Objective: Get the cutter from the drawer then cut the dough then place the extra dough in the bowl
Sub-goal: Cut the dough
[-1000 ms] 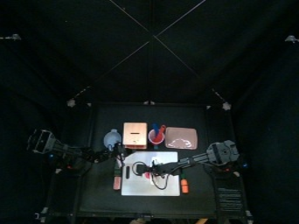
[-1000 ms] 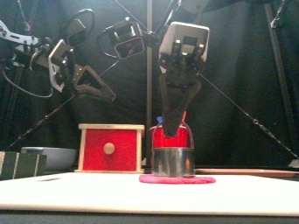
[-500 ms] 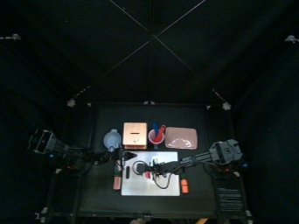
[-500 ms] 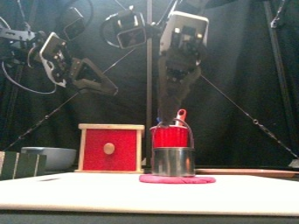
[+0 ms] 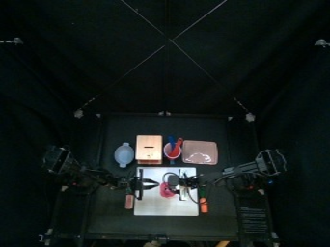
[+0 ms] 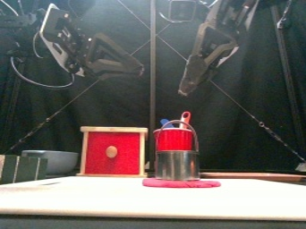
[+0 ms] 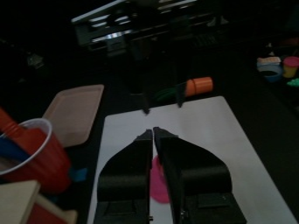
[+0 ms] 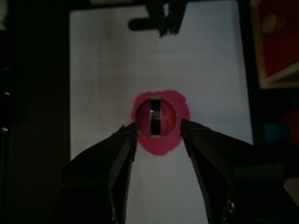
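– Holding anything?
– No. My right gripper (image 8: 159, 129) hangs open and empty, high over the board (image 5: 180, 205); my left gripper (image 7: 153, 133) is pinched together, empty too.
– And the cutter (image 6: 177, 165)?
– Upright on the dough (image 6: 182, 183), mid-board. Left gripper at its 9 o'clock, right at 3. Bowl (image 5: 123, 152) at 10, box (image 5: 150, 148) at 11.

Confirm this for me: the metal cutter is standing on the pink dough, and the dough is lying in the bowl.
One part is wrong. The cutter does stand on the dough, but the dough lies on the white board, not in the bowl, which sits apart beside the wooden box. The top view shows it.
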Robot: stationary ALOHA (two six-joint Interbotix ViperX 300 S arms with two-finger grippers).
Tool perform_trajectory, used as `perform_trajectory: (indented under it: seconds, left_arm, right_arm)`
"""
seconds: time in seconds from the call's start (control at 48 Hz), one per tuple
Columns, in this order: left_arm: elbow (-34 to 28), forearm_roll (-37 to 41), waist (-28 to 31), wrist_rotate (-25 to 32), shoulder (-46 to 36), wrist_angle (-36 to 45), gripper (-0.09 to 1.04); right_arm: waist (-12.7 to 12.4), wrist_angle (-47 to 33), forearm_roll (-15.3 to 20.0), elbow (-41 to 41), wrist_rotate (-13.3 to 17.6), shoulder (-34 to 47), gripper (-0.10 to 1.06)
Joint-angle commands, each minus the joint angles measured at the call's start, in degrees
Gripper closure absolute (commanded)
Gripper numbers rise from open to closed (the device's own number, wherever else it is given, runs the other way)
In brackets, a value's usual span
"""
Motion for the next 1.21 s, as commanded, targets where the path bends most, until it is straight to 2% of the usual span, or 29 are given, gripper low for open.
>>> perform_trajectory:
  seconds: [0.021,0.125,0.229,0.312,0.354,0.458,0.5,0.583,0.708,0.833,0.979,1.208]
  left_arm:
    - [-2.7,2.1,-0.5,-2.5,3.3,-3.9,0.43]
    - [-3.8,3.3,-0.8,-6.9,5.8,-5.6,0.42]
    - [-3.9,4.3,-1.0,-11.2,6.6,-6.3,0.37]
    - [-3.7,4.6,-1.0,-13.8,6.7,-6.4,0.32]
    - [-3.7,4.7,-1.0,-15.0,6.8,-6.4,0.29]
    - [-4.0,5.1,-1.1,-17.4,7.4,-6.5,0.22]
    - [-4.1,5.1,-1.1,-18.4,8.1,-6.6,0.19]
    - [-4.5,4.9,-1.8,-19.5,9.7,-7.6,0.16]
    - [-4.8,4.7,-2.3,-20.0,12.7,-10.1,0.15]
    - [-4.6,4.7,-2.3,-19.8,15.3,-11.3,0.14]
    - [-4.3,4.4,-1.8,-19.5,16.4,-11.2,0.13]
    - [-3.3,4.5,0.7,-19.2,16.3,-11.1,0.12]
  right_arm:
    - [-1.3,-15.6,0.4,7.0,0.2,-5.1,0.17]
    - [-2.1,-27.8,0.6,12.6,0.1,-6.1,0.17]
    - [-2.5,-35.9,0.4,16.3,-0.6,-5.7,0.17]
    - [-3.2,-35.8,0.4,18.2,-0.3,-4.5,0.17]
    - [-3.3,-34.7,1.1,18.5,0.5,-3.8,0.17]
    - [-3.3,-31.2,4.3,17.8,0.0,-2.3,0.17]
    - [-3.1,-31.6,4.6,17.9,-0.5,-1.8,0.17]
    - [-3.1,-35.5,4.6,19.0,-0.8,-1.1,0.17]
    - [-3.1,-46.1,5.0,22.3,-0.8,-0.5,0.17]
    - [-2.6,-53.8,8.3,25.2,-0.8,1.7,0.17]
    - [-1.6,-57.0,12.3,25.3,-1.5,5.5,0.17]
    - [-0.8,-57.9,14.2,22.0,-5.4,10.3,0.17]
